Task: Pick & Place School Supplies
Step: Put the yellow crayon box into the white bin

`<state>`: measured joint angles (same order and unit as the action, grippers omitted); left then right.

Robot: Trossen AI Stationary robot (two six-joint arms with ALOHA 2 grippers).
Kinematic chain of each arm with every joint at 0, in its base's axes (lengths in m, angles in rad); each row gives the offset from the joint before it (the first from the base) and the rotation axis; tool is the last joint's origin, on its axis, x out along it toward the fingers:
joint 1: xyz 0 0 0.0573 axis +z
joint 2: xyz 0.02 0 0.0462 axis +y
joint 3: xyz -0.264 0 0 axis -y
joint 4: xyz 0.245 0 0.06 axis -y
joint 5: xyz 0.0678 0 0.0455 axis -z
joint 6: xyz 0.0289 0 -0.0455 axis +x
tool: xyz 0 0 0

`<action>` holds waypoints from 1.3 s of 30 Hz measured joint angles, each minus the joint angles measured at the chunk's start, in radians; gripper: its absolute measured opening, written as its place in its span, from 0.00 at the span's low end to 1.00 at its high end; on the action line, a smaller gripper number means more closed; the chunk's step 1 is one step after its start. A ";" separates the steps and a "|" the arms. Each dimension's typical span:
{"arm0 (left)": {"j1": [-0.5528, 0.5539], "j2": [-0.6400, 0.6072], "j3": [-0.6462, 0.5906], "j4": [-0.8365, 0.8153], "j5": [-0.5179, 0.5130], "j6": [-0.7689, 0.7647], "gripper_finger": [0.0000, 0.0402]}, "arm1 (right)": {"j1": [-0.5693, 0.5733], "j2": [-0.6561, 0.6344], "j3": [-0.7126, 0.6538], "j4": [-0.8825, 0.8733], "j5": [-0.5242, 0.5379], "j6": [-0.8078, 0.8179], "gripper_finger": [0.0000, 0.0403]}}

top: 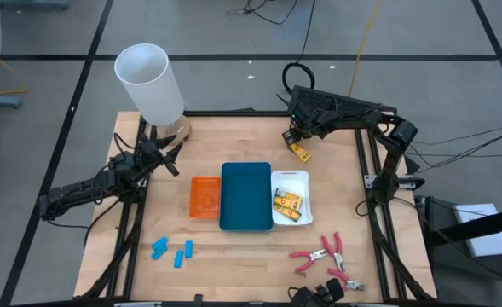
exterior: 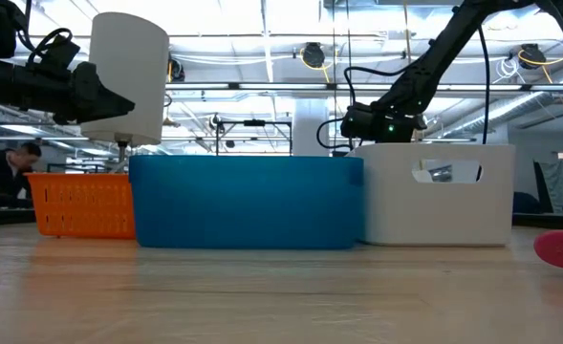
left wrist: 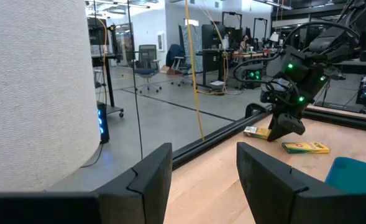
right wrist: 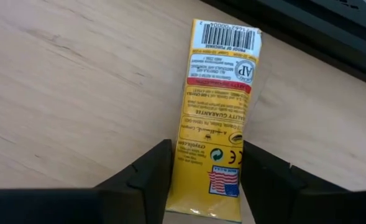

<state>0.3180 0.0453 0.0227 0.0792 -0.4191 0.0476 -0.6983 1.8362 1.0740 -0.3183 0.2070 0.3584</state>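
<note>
Barcode on yellow packet (right wrist: 215,118) shows beyond right claw (right wrist: 202,171) fingers.

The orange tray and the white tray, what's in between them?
The blue tray sits between the orange tray and the white tray, touching both; the high view shows it.

We see a table (top: 233,256) of pale wood with fine grain and a smooth, faintly satin finish. The yellow packet (right wrist: 217,118) between the right hand's (right wrist: 202,171) dark matt fingers (right wrist: 146,177) looks like printed card — lightly glossy. The tall white cylinder (left wrist: 33,87) has a rough, fibrous surface, like felt or textured paper. The blue tray (exterior: 248,203) and white tray (exterior: 439,196) seem smooth plastic, the orange tray (exterior: 82,205) perforated plastic. The pliers (top: 329,251) have bare metal jaws and pink rubbery-looking handles — the light-blue pieces (top: 172,251) look matt.
</note>
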 joint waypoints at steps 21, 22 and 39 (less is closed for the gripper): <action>0.000 0.000 0.000 0.000 0.000 0.000 0.45 | 0.001 0.001 -0.001 0.002 0.050 -0.034 0.41; 0.000 0.000 0.000 0.000 0.000 0.000 0.45 | 0.001 0.001 -0.001 0.002 0.050 -0.037 0.41; 0.000 0.000 0.000 0.000 0.000 0.000 0.45 | 0.006 -0.044 -0.003 0.040 0.054 -0.084 0.41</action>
<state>0.3180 0.0456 0.0229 0.0792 -0.4187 0.0479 -0.6926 1.7924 1.0706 -0.2784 0.2607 0.2749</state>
